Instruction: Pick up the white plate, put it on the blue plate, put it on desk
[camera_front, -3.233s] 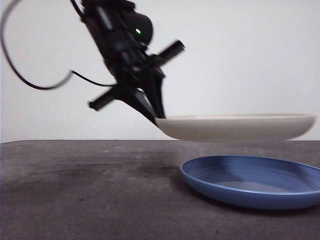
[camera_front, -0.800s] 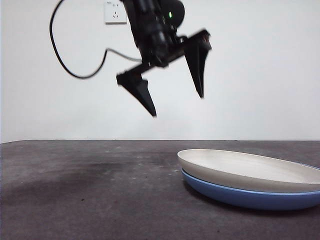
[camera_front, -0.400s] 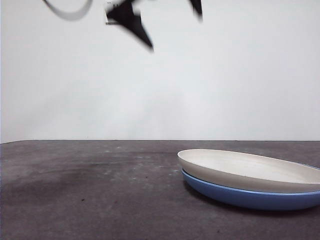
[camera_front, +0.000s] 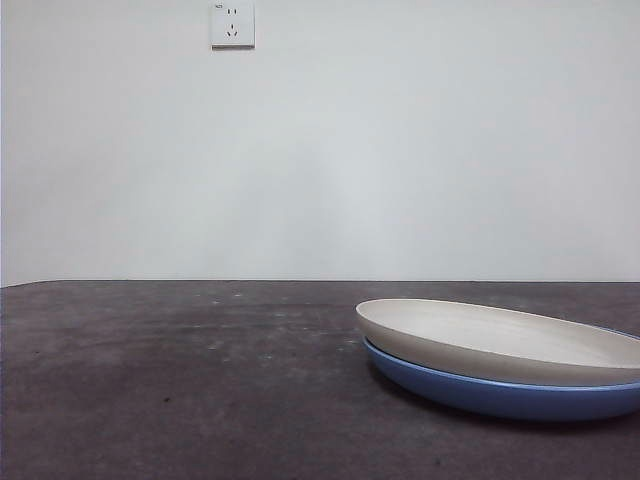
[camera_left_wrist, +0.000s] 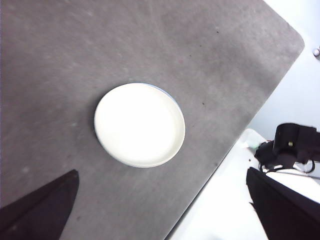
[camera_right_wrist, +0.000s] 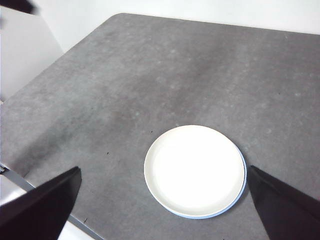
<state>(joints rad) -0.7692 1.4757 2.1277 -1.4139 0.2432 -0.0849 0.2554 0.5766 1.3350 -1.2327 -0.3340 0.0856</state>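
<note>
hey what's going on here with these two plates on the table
Nothing is being held right now. The white plate sits nested on the blue plate on the desk, leaving only a blue edge showing around it. The left claw and the right claw both hang high above the stack, open and empty.

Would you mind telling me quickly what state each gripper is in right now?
Left gripper: open, holding nothing, high above the white plate.
Right gripper: open, holding nothing, also high above the desk.
</note>
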